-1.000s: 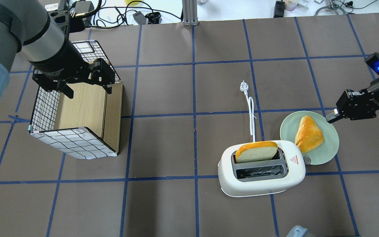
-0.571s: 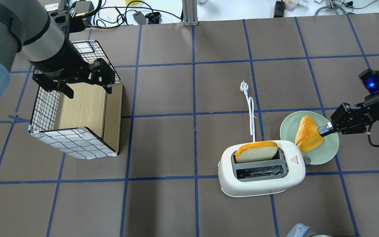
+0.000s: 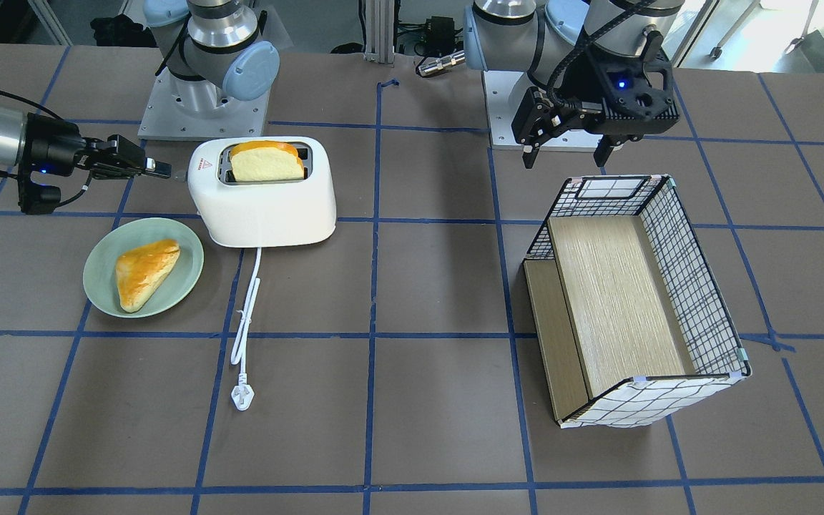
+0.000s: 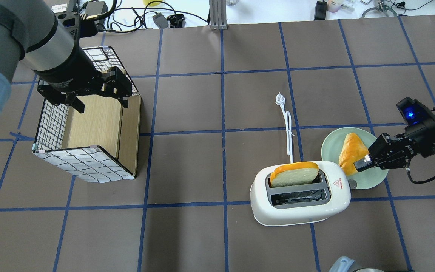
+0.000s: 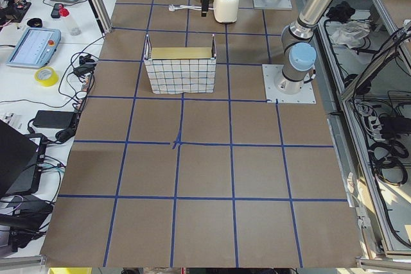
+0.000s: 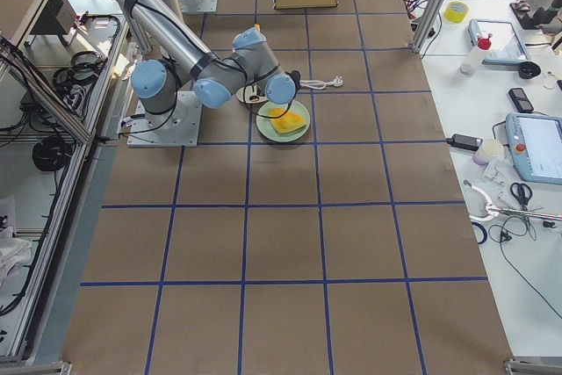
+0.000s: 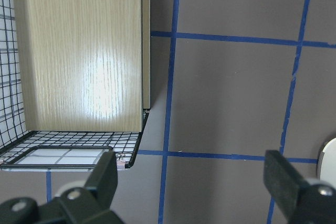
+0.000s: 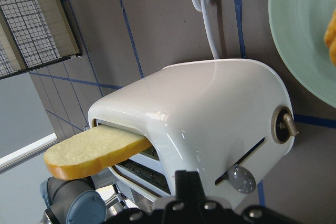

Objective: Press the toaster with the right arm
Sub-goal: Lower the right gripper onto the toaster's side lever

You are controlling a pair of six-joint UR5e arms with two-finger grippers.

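1. A white rounded plastic two-slot toaster [image 4: 300, 206] is seen upright on the brown table mat with blue tape lines [image 4: 187, 105], in the robot's right half.
2. A small red triangle sticker [image 4: 337, 183] is carried on its top, at the end that faces the right arm.
3. A slice of bread with an orange crust [image 4: 295, 175] is held on its edge in the slot farther from the robot, and it sticks out above the slot.
4. The white cord with plug [image 4: 288, 132] is laid on the mat, away from the robot.
5. A pale green round plate [image 4: 329, 143] is placed just beside the lever end of the toaster, and a golden triangular pastry [image 4: 349, 151] lies on it.
6. The black two-finger right gripper [image 4: 359, 165] is tilted downward and pointed at that same end of the toaster.
7. Its jaws are pressed together, with nothing between them.
8. In the right wrist view, the grey lever knob [image 8: 241, 178] is seen just to the right of the fingertips. Whether it is touched cannot be told.
9. The left gripper [image 4: 102, 105] is held above a wire-grid box with a wooden shelf [image 4: 89, 162], well apart from the toaster.
10. Its jaws are wide apart and nothing is held.
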